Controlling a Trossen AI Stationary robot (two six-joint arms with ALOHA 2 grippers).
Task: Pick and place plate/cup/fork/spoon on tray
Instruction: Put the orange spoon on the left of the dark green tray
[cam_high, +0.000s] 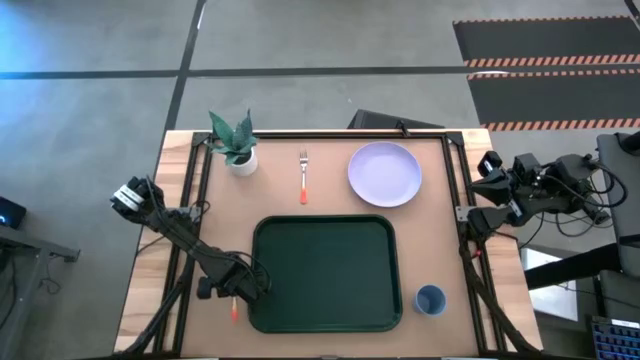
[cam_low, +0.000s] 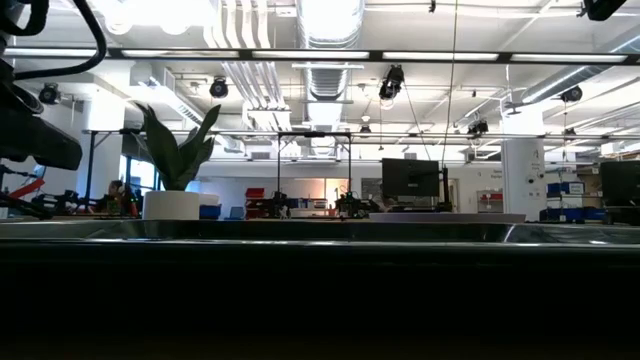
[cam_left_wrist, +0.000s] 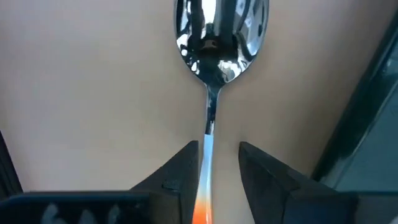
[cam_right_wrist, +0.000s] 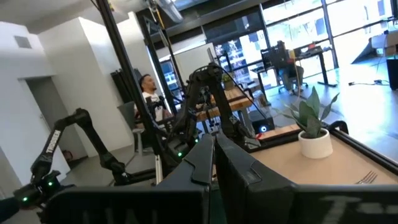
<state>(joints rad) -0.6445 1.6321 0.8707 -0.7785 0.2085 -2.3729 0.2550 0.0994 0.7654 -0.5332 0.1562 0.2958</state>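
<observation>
The spoon lies flat on the wooden table just left of the dark green tray, near the front edge; in the high view only its red-orange handle end shows. My left gripper points down over it, open, with one finger on each side of the handle where silver meets orange. The lavender plate and the fork lie on the table beyond the tray. The blue cup stands at the tray's near right corner. My right gripper waits shut, raised at the table's right edge. My left gripper comes from above, its fingers across the spoon's handle. One finger stands right beside the handle and the other is clear of it; whether the near one touches I cannot tell. The spoon lies flat on the table.
A white pot with a green plant stands at the far left corner. The tray's raised rim runs close beside the spoon. Bare table lies between the tray and the far dishes.
</observation>
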